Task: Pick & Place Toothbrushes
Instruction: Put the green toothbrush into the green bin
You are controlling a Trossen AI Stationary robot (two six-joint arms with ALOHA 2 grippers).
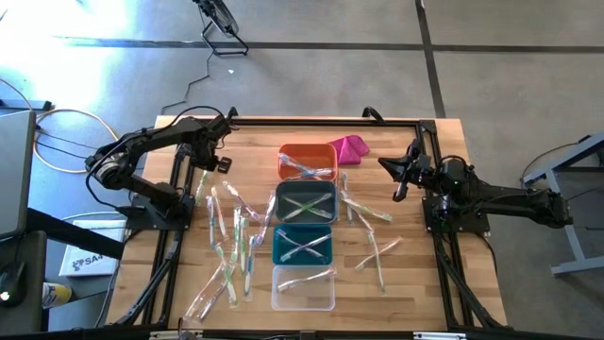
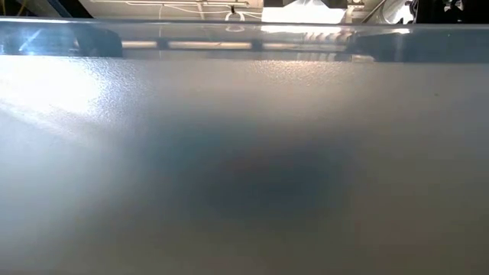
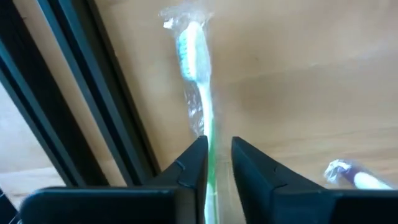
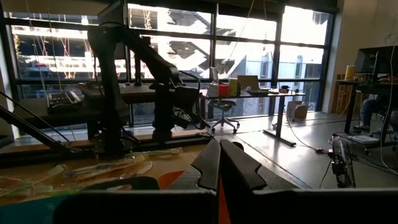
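Closest to the left wrist camera, the left gripper (image 3: 217, 163) stands with its two dark fingers (image 3: 189, 168) set narrowly apart, and a green-handled toothbrush in a clear glossy wrapper (image 3: 202, 106) runs straight through the slot between them. Its white and teal bristle head points away from the gripper, lying on the pale wooden tabletop (image 3: 311, 74) just beside the black frame rail (image 3: 93, 93). Whether the fingers actually press on the handle cannot be told; the gap looks only slightly wider than the stick, so this reads as the start of a pick or the end of a release.

From above, that gripper (image 1: 219, 162) works at the far left edge of the tabletop, with loose wrapped toothbrushes (image 1: 231, 247) scattered near it and a few more (image 1: 370, 236) on the other side of the bins. Down the middle runs a line of small rectangular bins: orange (image 1: 308, 162), grey (image 1: 305, 203), teal (image 1: 302, 246) and clear (image 1: 303, 287), each already holding a brush or two, probably as sorting targets. A magenta cloth lump (image 1: 349, 147) lies beside the orange bin.

The right gripper (image 1: 400, 179) waits over the right edge with its fingers closed together and nothing between them, clear of the left arm's reach.
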